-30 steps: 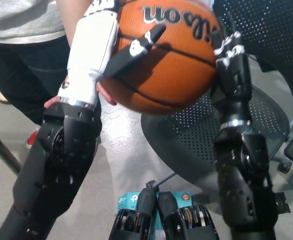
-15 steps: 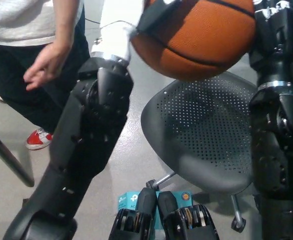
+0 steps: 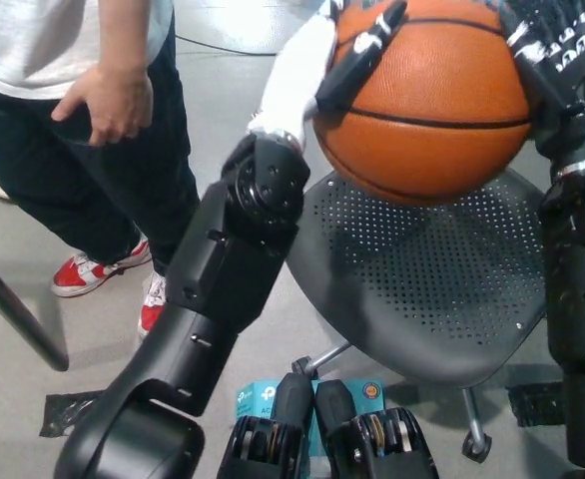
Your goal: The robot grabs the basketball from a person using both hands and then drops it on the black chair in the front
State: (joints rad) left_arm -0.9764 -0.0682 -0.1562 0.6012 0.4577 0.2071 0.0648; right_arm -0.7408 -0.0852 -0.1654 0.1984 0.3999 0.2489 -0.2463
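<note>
An orange basketball (image 3: 427, 105) hangs in the air over the perforated seat of the black chair (image 3: 422, 289). My white left hand (image 3: 317, 60) presses against its left side, with dark fingers (image 3: 362, 50) laid across the upper left of the ball. My black right hand (image 3: 562, 55) clamps the ball's right side at the picture's top right. The ball is held between both hands, clear of the seat. The person (image 3: 63, 100) stands at the upper left, one hand (image 3: 113, 100) resting at the hip, away from the ball.
The person's red and white shoes (image 3: 98, 274) stand on the grey floor left of the chair. A dark slanted bar (image 3: 18, 314) crosses the far left. A teal box (image 3: 258, 399) lies on the floor near the chair base (image 3: 472, 434).
The ball, held by both my hands, has moved right, over the chair seat. The person's hand has let go of the ball and withdrawn to the hip.
</note>
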